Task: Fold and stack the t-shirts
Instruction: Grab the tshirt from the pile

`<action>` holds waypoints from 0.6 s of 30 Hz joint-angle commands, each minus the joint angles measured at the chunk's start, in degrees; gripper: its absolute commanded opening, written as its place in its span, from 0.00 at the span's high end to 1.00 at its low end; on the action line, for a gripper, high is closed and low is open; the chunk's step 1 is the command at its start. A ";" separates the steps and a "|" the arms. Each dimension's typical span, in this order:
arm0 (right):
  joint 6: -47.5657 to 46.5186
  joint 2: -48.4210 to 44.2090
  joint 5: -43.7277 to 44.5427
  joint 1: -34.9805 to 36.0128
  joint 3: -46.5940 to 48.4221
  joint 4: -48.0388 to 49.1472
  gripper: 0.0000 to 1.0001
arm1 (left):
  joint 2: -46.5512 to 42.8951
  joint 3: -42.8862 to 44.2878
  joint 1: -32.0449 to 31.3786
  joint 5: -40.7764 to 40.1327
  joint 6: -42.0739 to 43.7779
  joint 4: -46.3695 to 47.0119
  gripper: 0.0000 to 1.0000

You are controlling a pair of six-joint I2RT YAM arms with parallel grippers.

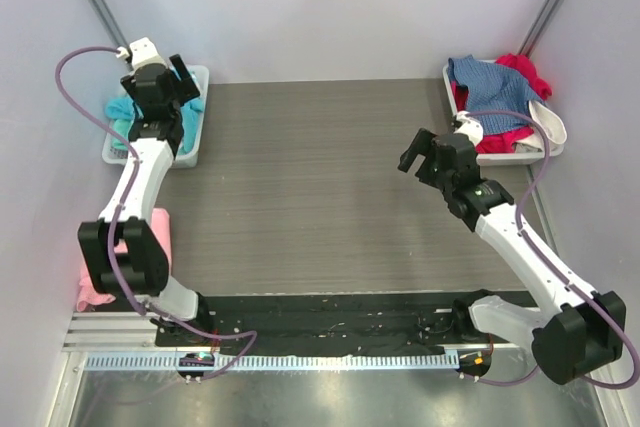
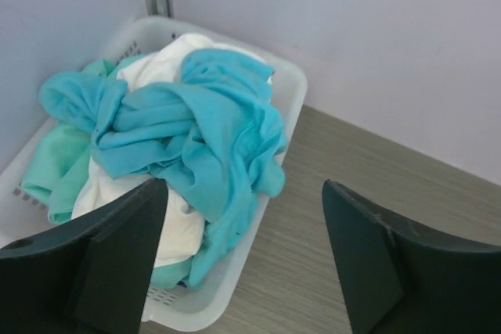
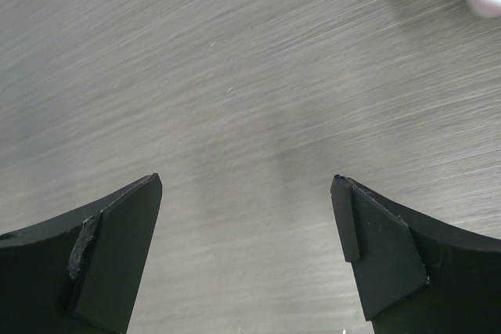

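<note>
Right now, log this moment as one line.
left fingers: open, above turquoise t-shirt in tray | right fingers: open, empty, over table

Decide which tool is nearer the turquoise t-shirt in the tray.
Left. The left tool hangs above the turquoise t-shirt; the right tool hovers over the table, far off.

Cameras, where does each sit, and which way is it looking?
Top external: above and behind, looking down at the table; left arm, right arm show.
Left wrist: on its arm, facing the tray of t-shirts; open left gripper shows.
Right wrist: on its arm, facing bare table; open right gripper shows.
Shared: top and left wrist both see that tray.
</note>
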 commanded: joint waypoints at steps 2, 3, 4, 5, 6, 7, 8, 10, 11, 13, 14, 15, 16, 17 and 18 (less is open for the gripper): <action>0.30 -3.59 -8.41 0.64 -0.83 -4.24 0.00 | 7.77 4.26 2.70 2.42 -0.88 -3.38 0.06; 0.21 -3.59 -9.03 0.64 -1.36 -4.24 0.00 | 8.92 5.14 2.96 2.76 -0.97 -3.29 0.04; 0.30 -3.67 -9.47 0.55 -1.80 -4.33 0.00 | 11.19 5.58 3.31 2.77 -1.06 -3.38 0.02; 0.56 -3.94 -10.35 0.64 -2.59 -4.07 0.00 | 12.26 6.37 3.49 2.86 -0.88 -3.73 0.00; 0.56 -4.11 -10.70 0.73 -3.03 -3.98 0.00 | 13.22 7.85 3.49 3.03 -0.62 -3.64 0.00; 0.82 -4.29 -10.97 0.73 -3.38 -3.81 0.00 | 15.32 8.57 3.49 3.29 -0.18 -3.73 0.00; 0.82 -4.55 -11.75 0.64 -4.17 -3.28 0.00 | 16.30 9.53 3.49 3.73 0.95 -3.99 0.00; 0.82 -4.64 -12.37 0.64 -4.70 -2.84 0.00 | 19.11 12.52 3.49 3.65 1.66 -4.96 0.00; 0.65 -4.64 -12.72 0.64 -5.14 -2.58 0.00 | 19.99 13.57 3.49 3.56 2.10 -6.01 0.00; 0.56 -4.29 -12.90 0.73 -5.41 -2.49 0.00 | 21.57 16.21 3.75 3.73 2.63 -6.98 0.00; 0.47 -4.29 -12.82 0.64 -5.67 -2.49 0.00 | 21.76 16.83 3.67 3.82 2.72 -7.42 0.00; 0.56 -4.20 -12.82 0.64 -5.85 -2.40 0.00 | 21.85 17.53 3.75 3.91 2.98 -7.42 0.00; 0.56 -4.11 -12.90 0.64 -6.02 -2.31 0.01 | 21.76 17.62 4.02 4.00 3.16 -7.25 0.00; 0.74 -4.03 -12.90 0.64 -6.46 -2.05 0.00 | 21.50 17.71 4.11 4.09 3.25 -6.90 0.00; 0.82 -4.03 -13.08 0.64 -6.72 -1.87 0.00 | 21.23 17.71 4.28 4.17 3.16 -6.72 0.01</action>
